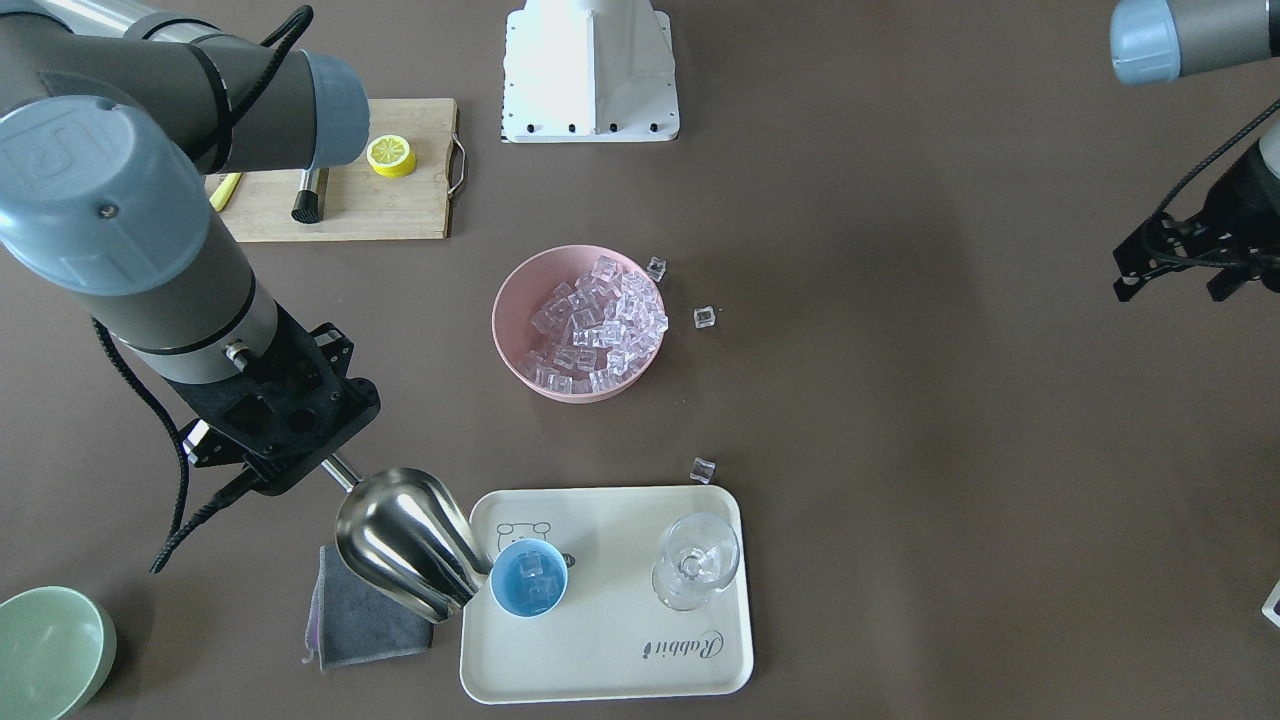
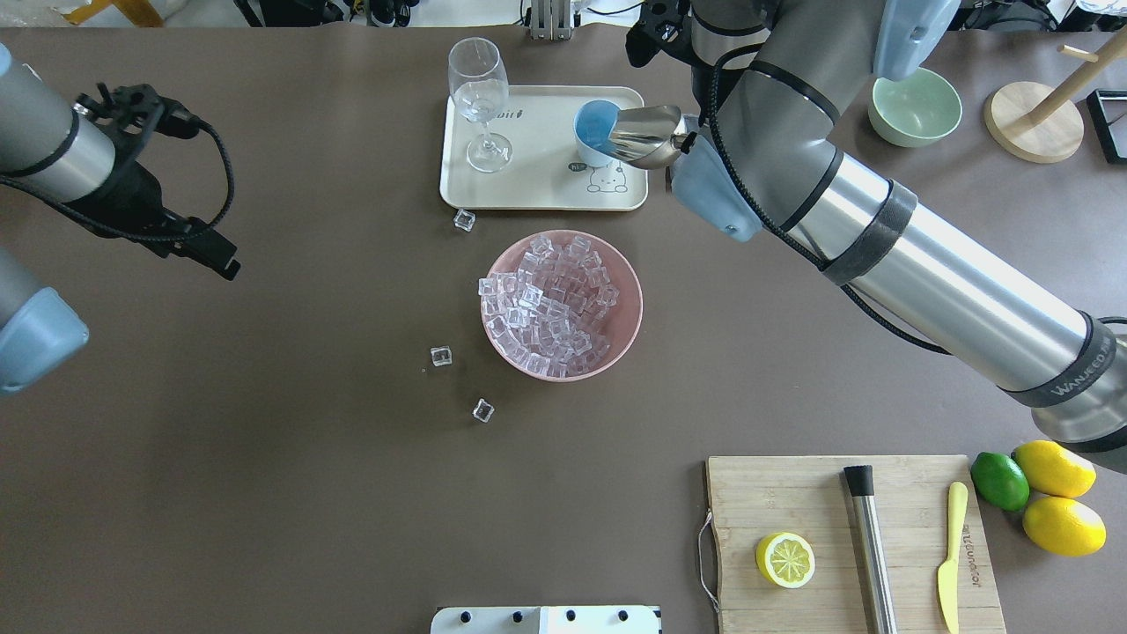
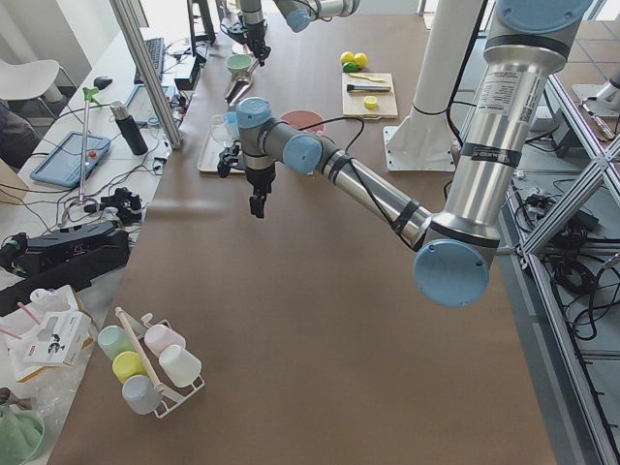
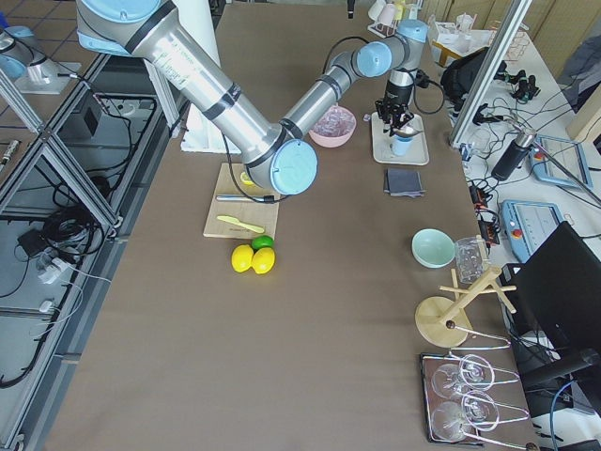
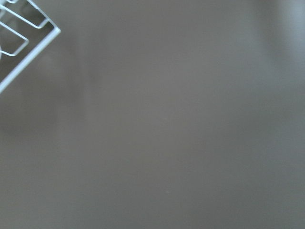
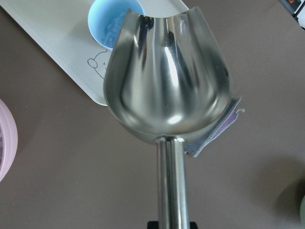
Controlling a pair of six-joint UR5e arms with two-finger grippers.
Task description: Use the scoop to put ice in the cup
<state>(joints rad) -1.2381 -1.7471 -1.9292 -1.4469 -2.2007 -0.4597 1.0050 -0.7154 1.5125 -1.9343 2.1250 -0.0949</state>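
My right gripper (image 1: 325,462) is shut on the handle of the silver scoop (image 1: 405,540). The scoop tilts down with its mouth at the rim of the light-blue cup (image 1: 528,578) on the cream tray (image 1: 620,640). In the right wrist view the scoop (image 6: 167,81) has an empty trough and the cup (image 6: 112,21) lies just past its lip. A few ice cubes (image 1: 531,568) lie in the cup. Many more ice cubes (image 1: 595,325) fill the pink bowl (image 1: 510,310) mid-table. My left gripper (image 1: 1175,285) hangs open and empty far off at the table's side.
Three loose cubes lie on the table: one by the tray (image 1: 703,469) and two beside the bowl (image 1: 704,317). A stemmed glass (image 1: 695,560) stands on the tray. A grey cloth (image 1: 365,620) lies under the scoop, with a pale-green bowl (image 1: 50,650) beyond. A cutting board (image 1: 380,200) sits near the robot's base.
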